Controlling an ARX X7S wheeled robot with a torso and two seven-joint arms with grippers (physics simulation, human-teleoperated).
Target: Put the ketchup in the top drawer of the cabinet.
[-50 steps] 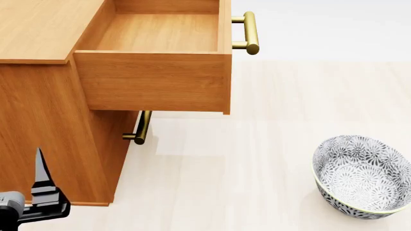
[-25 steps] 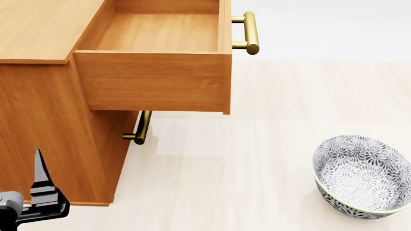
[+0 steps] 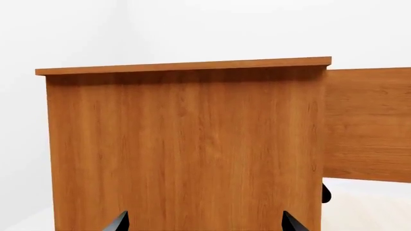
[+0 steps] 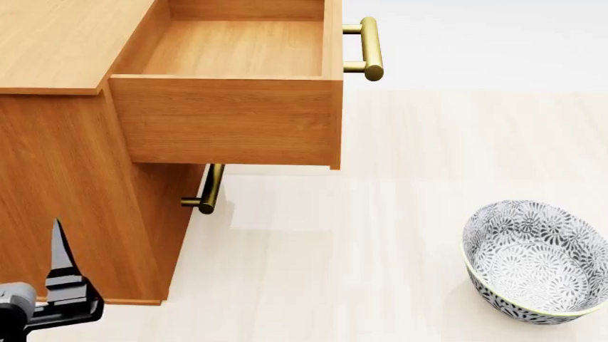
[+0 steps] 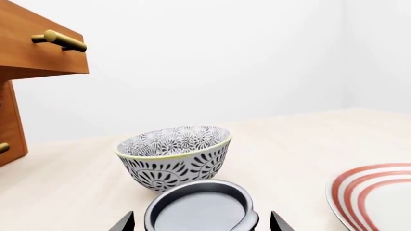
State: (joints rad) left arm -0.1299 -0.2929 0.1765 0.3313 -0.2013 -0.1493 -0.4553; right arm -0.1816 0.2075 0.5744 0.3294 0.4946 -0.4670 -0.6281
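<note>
Change: nothing has visibly shifted since the earlier head views; cabinet, drawer, bowl and left arm sit as before.
Ketchup: small tin can with shiny silver lid point(image 5: 200, 212), seen only in the right wrist view, between the right pincer's fingertips, just in front of the bowl; only its lid shows, so the label cannot be seen.
Right pincer point(image 5: 200, 220): two dark tips flank the can on either side; whether they press on it cannot be told.
Left pincer point(image 3: 204, 221): two dark tips spread wide apart, nothing between them, facing the cabinet's side panel.
Top drawer: orange-brown wooden box point(image 4: 228, 114) with brass bar handle point(image 4: 371, 48), pulled out, interior bare.
Cabinet: orange-brown wood-grain body point(image 4: 57, 178), on the pale worktop point(image 4: 380, 235).
Bowl: grey-white patterned bowl point(image 4: 534, 260), well apart from the cabinet.
Plate: white with red rings point(image 5: 376, 199), near the bowl.
</note>
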